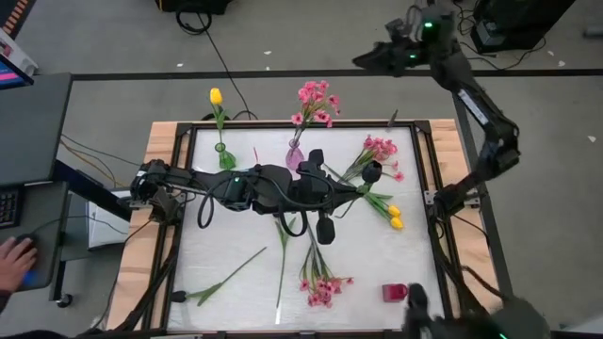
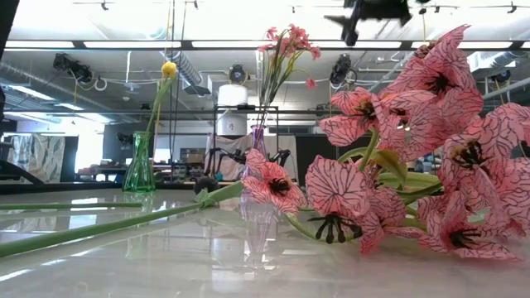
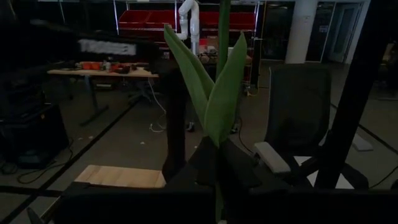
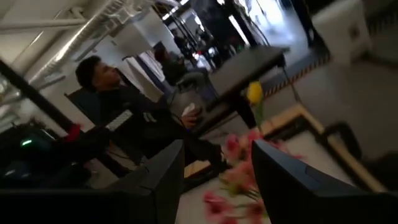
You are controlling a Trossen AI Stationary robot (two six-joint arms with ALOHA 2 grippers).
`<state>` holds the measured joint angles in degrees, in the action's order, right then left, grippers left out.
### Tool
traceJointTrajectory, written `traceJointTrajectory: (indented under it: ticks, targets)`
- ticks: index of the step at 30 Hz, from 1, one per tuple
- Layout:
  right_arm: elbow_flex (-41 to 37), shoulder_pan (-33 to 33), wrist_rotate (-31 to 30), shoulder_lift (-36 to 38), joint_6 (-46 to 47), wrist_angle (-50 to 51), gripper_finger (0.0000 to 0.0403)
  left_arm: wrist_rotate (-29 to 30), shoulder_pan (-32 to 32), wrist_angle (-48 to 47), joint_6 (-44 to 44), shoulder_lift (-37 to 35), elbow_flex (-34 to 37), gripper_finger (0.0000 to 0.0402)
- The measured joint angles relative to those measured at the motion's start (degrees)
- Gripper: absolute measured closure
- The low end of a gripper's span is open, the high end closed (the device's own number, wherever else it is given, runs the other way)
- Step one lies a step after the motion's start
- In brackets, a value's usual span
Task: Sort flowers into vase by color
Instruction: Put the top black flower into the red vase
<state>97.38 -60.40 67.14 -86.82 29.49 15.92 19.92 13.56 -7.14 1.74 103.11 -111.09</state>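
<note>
I see the dark tulip (image 1: 370, 173) mid-table, its green stem (image 3: 219, 106) pinched in my left gripper (image 1: 332, 193), fingers pressed together on it. Yellow tulip (image 1: 216, 97) stands in the green vase (image 1: 226, 157), pink spray (image 1: 316, 102) in the purple vase (image 1: 295, 155). Right gripper (image 1: 377, 56) hangs spread beyond the table's far edge, holding nothing.

**user1:** any readable text anywhere in these shots?

**user2:** barely. In the left wrist view there's a dark arm segment (image 3: 93, 46) with pale block lettering on it. It looks like "TROSSEN", but it's blurry, so only a rough read.

**user1:** labels on the vases or the table?

**user2:** can't read any. The monitor edge (image 1: 11, 58) in the high view just shows colours, no legible words.
</note>
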Motion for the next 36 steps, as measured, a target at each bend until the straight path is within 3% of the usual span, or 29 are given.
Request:
traceJointTrajectory:
  ticks: [9, 16, 28, 36]
  targets:
    - [0.0, 0.0, -2.0, 15.4, -1.0, 2.0, 0.0207, -0.5, -0.2, 0.0, 0.8, 0.0, 0.0, 0.0395]
    - [0.0, 0.0, -6.8, 24.4, -3.4, 4.9, 0.0207, -9.3, -2.6, 3.3, 5.6, 0.8, 0.0, 0.0395]
    - [0.0, 0.0, -6.0, 31.0, -3.7, 4.3, 0.0207, -18.2, -3.4, 17.0, 8.8, 7.6, 0.0, 0.0395]
    - [0.0, 0.0, -5.8, 32.5, -2.2, 4.3, 0.0207, -19.6, -3.1, 20.8, 10.8, 11.3, 0.0, 0.0395]
